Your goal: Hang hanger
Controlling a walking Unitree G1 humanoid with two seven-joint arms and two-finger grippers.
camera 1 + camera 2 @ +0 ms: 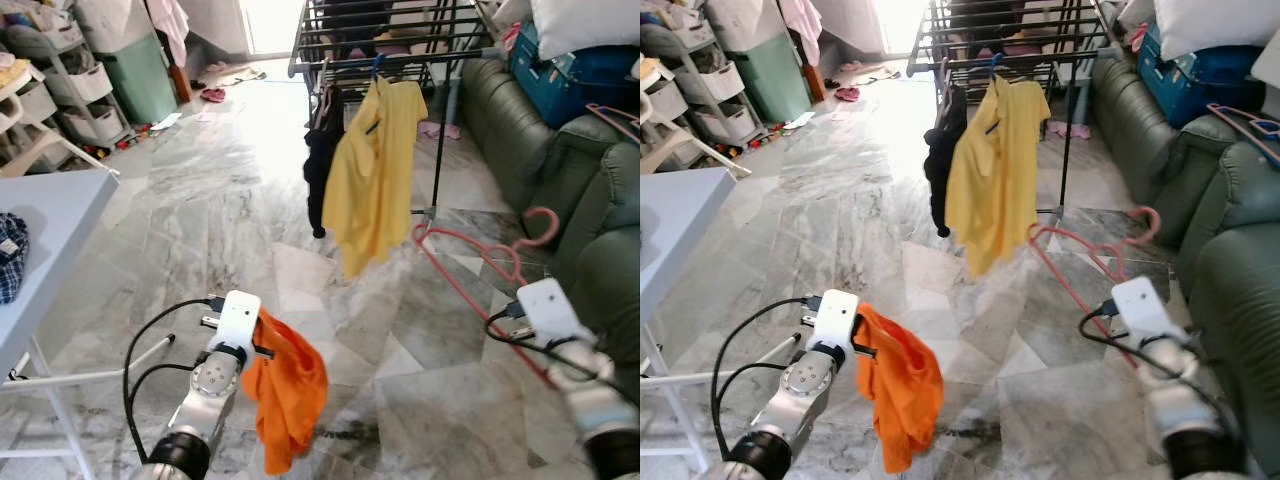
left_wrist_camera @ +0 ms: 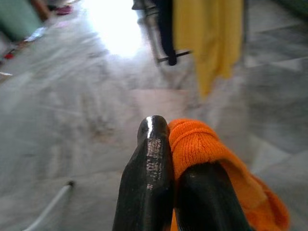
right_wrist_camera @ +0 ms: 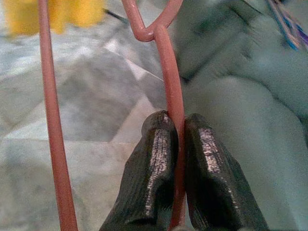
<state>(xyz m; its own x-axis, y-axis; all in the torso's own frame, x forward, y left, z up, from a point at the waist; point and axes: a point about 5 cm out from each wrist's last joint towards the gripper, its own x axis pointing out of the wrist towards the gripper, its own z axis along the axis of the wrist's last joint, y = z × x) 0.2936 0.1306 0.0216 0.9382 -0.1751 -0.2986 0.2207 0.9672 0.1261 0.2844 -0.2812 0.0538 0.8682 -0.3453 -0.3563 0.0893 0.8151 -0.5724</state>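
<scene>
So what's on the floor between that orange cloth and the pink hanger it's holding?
Only bare marble floor, seen in the eye views, between the orange cloth and the pink hanger.

Pink hanger point(image 1: 470, 262), orange cloth point(image 1: 287, 390)

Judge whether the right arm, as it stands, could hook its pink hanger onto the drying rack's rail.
Probably not yet. The right claw grips the pink hanger low beside the sofa, while the drying rack stands across open floor.

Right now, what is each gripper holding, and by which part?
The left gripper pinches the orange garment at a bunched edge. The right gripper clamps the pink hanger on one wire arm below its hook.
</scene>
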